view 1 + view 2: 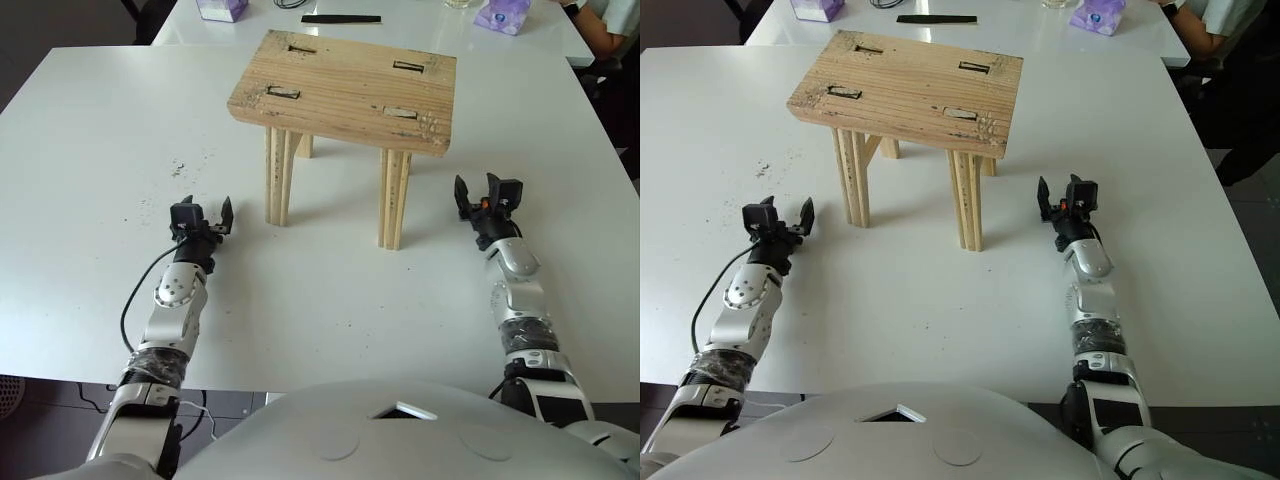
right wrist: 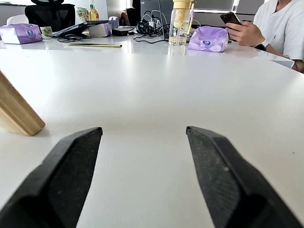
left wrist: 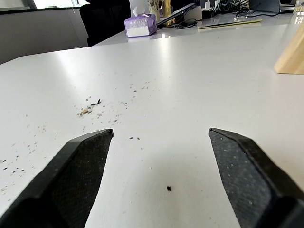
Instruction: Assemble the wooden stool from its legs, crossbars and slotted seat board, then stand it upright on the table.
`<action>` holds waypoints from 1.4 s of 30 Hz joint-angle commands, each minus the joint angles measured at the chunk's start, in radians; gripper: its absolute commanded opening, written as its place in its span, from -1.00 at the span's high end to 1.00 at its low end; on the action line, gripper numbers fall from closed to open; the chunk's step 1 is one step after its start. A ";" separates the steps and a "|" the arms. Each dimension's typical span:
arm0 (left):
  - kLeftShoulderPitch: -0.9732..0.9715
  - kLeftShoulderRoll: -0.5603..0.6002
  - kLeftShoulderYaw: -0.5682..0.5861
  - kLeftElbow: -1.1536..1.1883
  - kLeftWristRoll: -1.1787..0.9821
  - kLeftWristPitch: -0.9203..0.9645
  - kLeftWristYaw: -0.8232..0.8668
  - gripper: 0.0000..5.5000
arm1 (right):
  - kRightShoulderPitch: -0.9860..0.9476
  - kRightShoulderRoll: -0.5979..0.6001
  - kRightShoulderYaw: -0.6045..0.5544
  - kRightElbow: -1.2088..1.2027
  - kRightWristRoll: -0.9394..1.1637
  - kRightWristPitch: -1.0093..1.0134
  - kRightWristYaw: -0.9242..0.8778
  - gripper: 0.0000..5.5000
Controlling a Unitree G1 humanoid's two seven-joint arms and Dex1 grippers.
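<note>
The wooden stool (image 1: pixel 345 88) stands upright on the white table (image 1: pixel 90 140), its slotted seat board on top and its legs (image 1: pixel 393 198) on the tabletop. My left gripper (image 1: pixel 203 215) moves open just above the table left of the stool's front left leg (image 1: pixel 279 176), with nothing between its fingers (image 3: pixel 80 171). On the other side of the stool, my right gripper (image 1: pixel 481 196) moves open and empty just above the table. A stool leg's foot (image 2: pixel 16 111) shows at the edge of the right wrist view.
Dark wood crumbs (image 1: pixel 185 165) are scattered on the table ahead of the left gripper. Purple tissue packs (image 1: pixel 503 14), a black strip (image 1: pixel 341 18) and a bottle (image 2: pixel 180 23) stand on the table behind.
</note>
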 commanded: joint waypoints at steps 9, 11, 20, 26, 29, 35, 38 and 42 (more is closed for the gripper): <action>-0.072 -0.131 0.091 0.167 0.157 -0.101 0.032 -0.36 | -0.091 0.015 -0.014 0.178 -0.037 -0.046 -0.030 -0.19; -0.077 -0.149 0.103 0.192 0.180 -0.121 0.045 -0.36 | -0.113 0.016 -0.019 0.220 -0.040 -0.049 -0.043 -0.19; -0.116 -0.218 0.124 0.301 0.250 -0.173 0.097 -0.36 | -0.222 -0.018 -0.068 0.416 -0.031 -0.055 -0.089 -0.19; -0.108 -0.261 0.122 0.315 0.278 -0.186 0.131 -0.36 | -0.297 0.019 -0.199 0.467 0.113 0.078 -0.147 -0.19; -0.091 -0.271 0.118 0.303 0.292 -0.187 0.140 -0.36 | -0.320 0.023 -0.196 0.441 0.093 0.099 -0.196 -0.19; -0.120 -0.254 0.119 0.365 0.330 -0.196 0.152 -0.36 | -0.406 0.055 -0.189 0.393 0.080 0.178 -0.289 -0.19; -0.175 -0.247 0.115 0.423 0.346 -0.202 0.153 -0.36 | -0.466 0.099 -0.133 0.407 0.050 0.186 -0.257 -0.19; -0.247 -0.238 0.086 0.483 0.390 -0.235 0.154 -0.36 | -0.560 0.146 -0.129 0.511 0.042 0.192 -0.301 -0.19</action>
